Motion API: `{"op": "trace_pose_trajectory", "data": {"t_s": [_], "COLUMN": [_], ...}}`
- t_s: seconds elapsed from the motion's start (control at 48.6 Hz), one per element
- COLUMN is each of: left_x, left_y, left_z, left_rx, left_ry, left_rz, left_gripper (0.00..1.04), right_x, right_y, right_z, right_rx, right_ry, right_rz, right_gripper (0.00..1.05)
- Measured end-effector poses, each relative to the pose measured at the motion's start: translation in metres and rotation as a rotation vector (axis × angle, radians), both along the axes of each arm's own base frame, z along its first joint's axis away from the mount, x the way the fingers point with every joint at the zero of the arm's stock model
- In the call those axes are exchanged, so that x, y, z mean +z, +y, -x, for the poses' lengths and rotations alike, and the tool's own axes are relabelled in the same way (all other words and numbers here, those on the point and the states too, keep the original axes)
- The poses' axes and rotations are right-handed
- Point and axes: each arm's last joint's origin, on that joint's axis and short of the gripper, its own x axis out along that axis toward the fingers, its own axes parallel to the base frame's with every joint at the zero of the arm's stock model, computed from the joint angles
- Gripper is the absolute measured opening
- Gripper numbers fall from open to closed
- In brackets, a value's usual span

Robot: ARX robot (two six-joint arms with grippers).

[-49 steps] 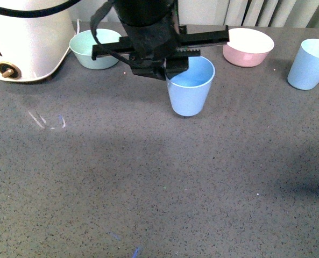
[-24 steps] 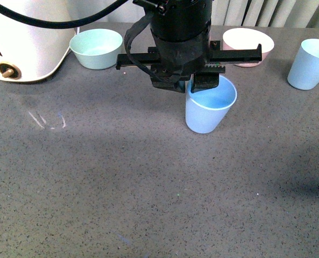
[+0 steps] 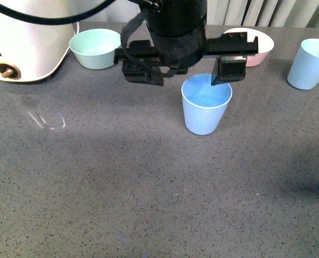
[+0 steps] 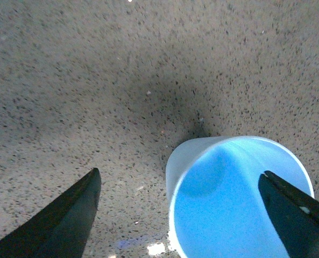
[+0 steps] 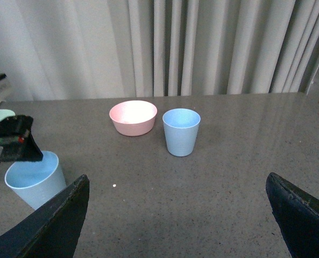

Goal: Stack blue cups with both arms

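One blue cup (image 3: 206, 107) stands upright on the grey table, mid-view. My left gripper (image 3: 183, 79) hovers just above it, open. One finger (image 3: 226, 67) hangs over the cup's rim and the other (image 3: 140, 72) is well off to its left. In the left wrist view the cup (image 4: 240, 199) sits toward one finger (image 4: 293, 215), untouched. The second blue cup (image 3: 310, 64) stands at the far right, next to the pink bowl. My right gripper (image 5: 176, 180) is open and empty, facing that cup (image 5: 182, 131) from some way off, and is out of the front view.
A pink bowl (image 3: 256, 45) sits behind the left arm, a mint-green bowl (image 3: 94, 48) at back left. A white appliance (image 3: 25, 37) fills the far left corner. Curtains (image 5: 202, 48) hang behind the table's back edge.
My left gripper carried the tilted cup rightward, then opened and let it go. The cup now stands upright on the table and the gripper has stayed at about the same height.
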Motion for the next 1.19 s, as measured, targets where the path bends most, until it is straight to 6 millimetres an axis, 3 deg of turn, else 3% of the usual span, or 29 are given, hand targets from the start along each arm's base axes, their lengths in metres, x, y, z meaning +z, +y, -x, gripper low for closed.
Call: {"op": "trace_pose_trajectory", "data": {"t_s": [0.062, 0.226, 0.432, 0.515, 0.597, 0.7, 0.968, 1.194], "left_x": [0.010, 0.040, 0.063, 0.061, 0.058, 0.055, 0.032, 0.025], "left_y": [0.008, 0.031, 0.081, 0.108, 0.131, 0.165, 0.214, 0.234], "left_z": [0.002, 0.009, 0.017, 0.023, 0.036, 0.069, 0.131, 0.161], "left_rx": [0.006, 0.038, 0.133, 0.260, 0.313, 0.314, 0.278, 0.281], "left_ry": [-0.021, -0.089, -0.216, -0.617, -0.801, -0.973, -0.976, -0.987], "left_rz": [0.015, 0.068, 0.171, 0.056, -0.001, -0.035, -0.085, -0.087], "left_gripper": [0.98, 0.96, 0.96, 0.81, 0.71, 0.51, 0.01, 0.02], "right_x": [0.000, 0.000, 0.000, 0.000, 0.000, 0.000, 0.000, 0.000], "right_y": [0.000, 0.000, 0.000, 0.000, 0.000, 0.000, 0.000, 0.000], "right_z": [0.000, 0.000, 0.000, 0.000, 0.000, 0.000, 0.000, 0.000], "right_rx": [0.000, 0.000, 0.000, 0.001, 0.000, 0.000, 0.000, 0.000], "right_ry": [0.000, 0.000, 0.000, 0.000, 0.000, 0.000, 0.000, 0.000], "right_rz": [0.000, 0.000, 0.000, 0.000, 0.000, 0.000, 0.000, 0.000], "right_gripper": [0.96, 0.96, 0.96, 0.96, 0.96, 0.96, 0.96, 0.96]}}
